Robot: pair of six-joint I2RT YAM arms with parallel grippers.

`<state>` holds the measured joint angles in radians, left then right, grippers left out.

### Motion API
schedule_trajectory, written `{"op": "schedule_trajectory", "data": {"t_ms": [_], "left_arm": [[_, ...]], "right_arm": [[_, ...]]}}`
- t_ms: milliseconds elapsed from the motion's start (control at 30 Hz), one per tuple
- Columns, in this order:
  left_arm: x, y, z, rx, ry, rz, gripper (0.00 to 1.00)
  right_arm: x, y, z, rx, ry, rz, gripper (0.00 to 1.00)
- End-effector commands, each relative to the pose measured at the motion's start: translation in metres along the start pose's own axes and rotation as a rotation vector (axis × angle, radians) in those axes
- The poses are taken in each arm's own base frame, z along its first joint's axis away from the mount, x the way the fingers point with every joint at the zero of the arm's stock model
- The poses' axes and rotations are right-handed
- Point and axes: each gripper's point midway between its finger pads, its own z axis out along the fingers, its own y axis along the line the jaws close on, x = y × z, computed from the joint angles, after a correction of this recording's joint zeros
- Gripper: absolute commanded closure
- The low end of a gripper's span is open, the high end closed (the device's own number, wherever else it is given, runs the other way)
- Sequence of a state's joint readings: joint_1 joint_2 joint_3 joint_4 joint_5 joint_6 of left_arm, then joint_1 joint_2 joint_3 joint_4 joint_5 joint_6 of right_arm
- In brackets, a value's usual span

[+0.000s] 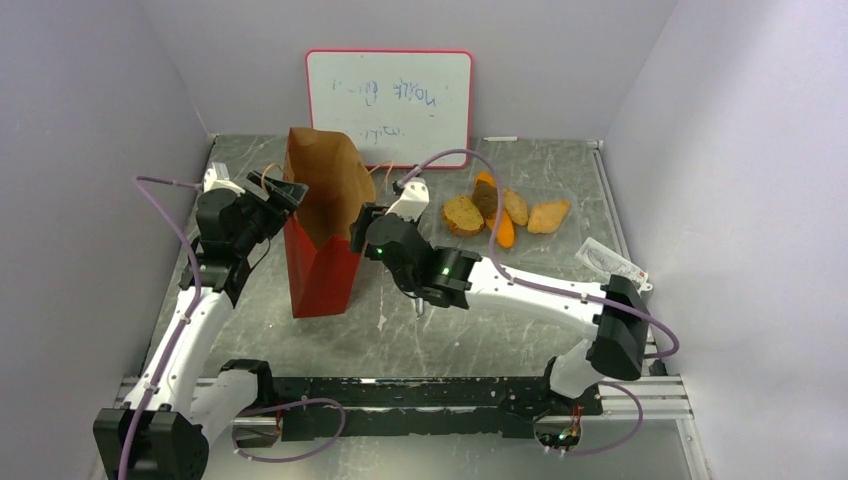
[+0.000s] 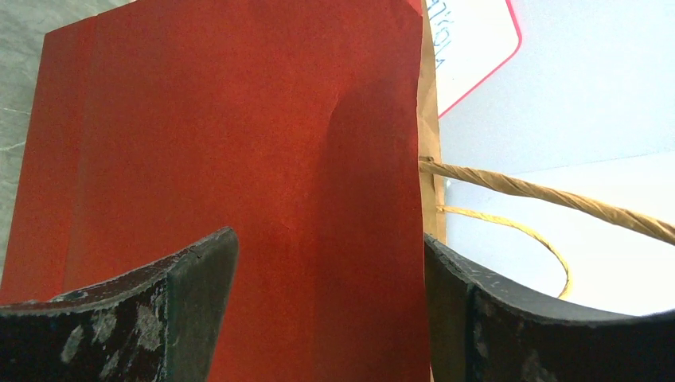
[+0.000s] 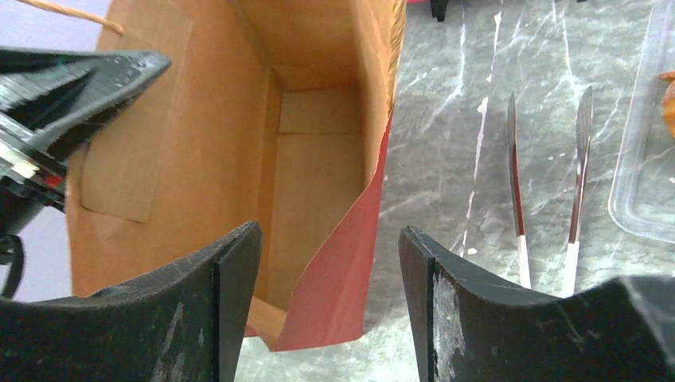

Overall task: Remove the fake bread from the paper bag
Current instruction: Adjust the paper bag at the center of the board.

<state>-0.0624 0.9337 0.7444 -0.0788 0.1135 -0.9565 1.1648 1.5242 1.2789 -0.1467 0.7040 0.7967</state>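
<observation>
The fake bread (image 1: 505,212) is lying outside the paper bag (image 1: 322,265), on a clear tray (image 3: 641,183) well to the bag's right on the table (image 1: 470,330). The right wrist view is showing only bare kraft floor inside the bag, so the emptying is looking finished as far as can be seen. The left end effector (image 2: 330,247) is standing wide open close against the outside of the bag's left wall near the rim. The right end effector (image 3: 330,235) is standing open too, with the red edge of the right wall passing between its fingers, and neither is clamping anything. The danger is lying in the pull-away: a finger catching the rim or a loop handle (image 2: 549,195) could be tipping the tall, light bag over or creasing it. The bag is looking like thin, stiff paper, matte red outside and brown within, with sharp folds. The handles are looking like twisted paper cord, and the bread pieces are looking smooth, rounded and rigid.
</observation>
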Motion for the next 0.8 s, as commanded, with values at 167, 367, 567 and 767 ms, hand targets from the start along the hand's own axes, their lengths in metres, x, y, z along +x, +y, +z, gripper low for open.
{"op": "schedule_trajectory", "data": {"t_ms": [167, 367, 567, 767], "left_arm": [[-0.006, -0.008, -0.006, 0.058, -0.013, 0.013, 0.27], [-0.009, -0.006, -0.005, 0.052, -0.017, 0.006, 0.26], [-0.013, -0.008, -0.001, 0.044, -0.009, -0.05, 0.22], [-0.009, -0.014, 0.005, 0.064, 0.051, -0.131, 0.22]], "right_arm": [[0.008, -0.008, 0.035, 0.001, 0.044, 0.046, 0.41], [0.007, -0.008, 0.05, -0.003, 0.057, 0.053, 0.74], [0.005, -0.01, 0.045, -0.021, 0.048, 0.045, 0.82], [0.003, -0.011, 0.033, -0.034, 0.012, 0.014, 0.86]]}}
